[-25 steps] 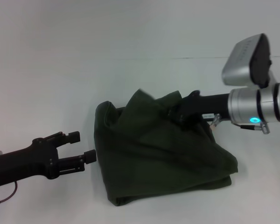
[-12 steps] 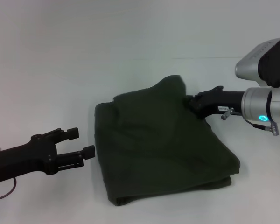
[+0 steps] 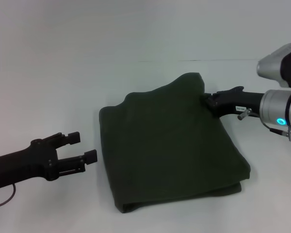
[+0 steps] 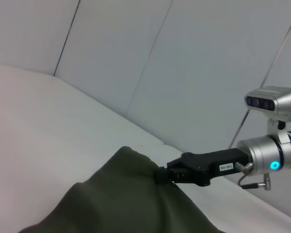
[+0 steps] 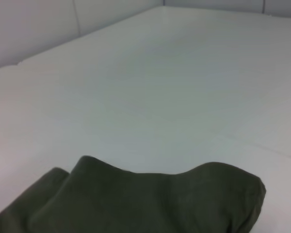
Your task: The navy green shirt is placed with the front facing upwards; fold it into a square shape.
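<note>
Nearest you, your left gripper (image 3: pixel 80 147) hovers over the white table (image 3: pixel 48 87), fingers spread wide and holding nothing, just beside the shirt's left edge without touching it. The navy green shirt (image 3: pixel 169 145) lies folded into a rough square at the table's middle, plain green side up. Farther back, your right gripper (image 3: pixel 207 101) pinches the shirt's far right corner, which rises slightly off the table.

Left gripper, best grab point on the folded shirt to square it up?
Judging by pose, take the navy green shirt at its near-left corner: it faces the open left gripper and layers stack there. Come in low from the robot's left. The right gripper sits at the far-right corner.
</note>
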Available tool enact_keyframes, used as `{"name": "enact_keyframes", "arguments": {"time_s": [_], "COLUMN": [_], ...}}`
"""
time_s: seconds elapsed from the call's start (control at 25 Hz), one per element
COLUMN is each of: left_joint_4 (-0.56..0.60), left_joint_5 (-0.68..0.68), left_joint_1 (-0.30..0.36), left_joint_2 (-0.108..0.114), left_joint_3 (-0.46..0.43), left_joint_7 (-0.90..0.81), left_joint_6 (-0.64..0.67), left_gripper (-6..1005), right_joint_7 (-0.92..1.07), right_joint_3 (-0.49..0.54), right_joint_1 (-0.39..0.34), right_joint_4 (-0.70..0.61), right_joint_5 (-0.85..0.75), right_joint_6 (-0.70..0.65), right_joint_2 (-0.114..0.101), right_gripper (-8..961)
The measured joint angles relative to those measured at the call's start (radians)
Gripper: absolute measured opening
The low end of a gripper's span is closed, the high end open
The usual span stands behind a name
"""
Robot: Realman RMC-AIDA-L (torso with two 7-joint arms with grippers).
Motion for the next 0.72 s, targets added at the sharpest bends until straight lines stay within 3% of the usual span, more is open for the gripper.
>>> {"name": "enact_keyframes", "arguments": {"time_s": [0.4,0.72], "left_joint_4": [-0.004,-0.014], "left_joint_5": [-0.016,-0.026], "left_joint_1": [-0.006,-0.024], "left_joint_2": [-0.007,-0.003], "left_joint_3": [-0.038,-0.040], "left_joint_7": [0.007,0.006], "left_joint_6": [-0.039,-0.053], "left_gripper": [920,920], "right_joint_7": [-0.052,-0.052], "right_joint_3": [0.071,0.112], "right_joint_1": [-0.043,-0.062], "right_joint_4": [-0.004,0.026], "right_joint_5": [0.076,0.076], "right_joint_6": [-0.139,-0.145], "right_joint_2": [-0.004,-0.003], "right_gripper": [49,64]}}
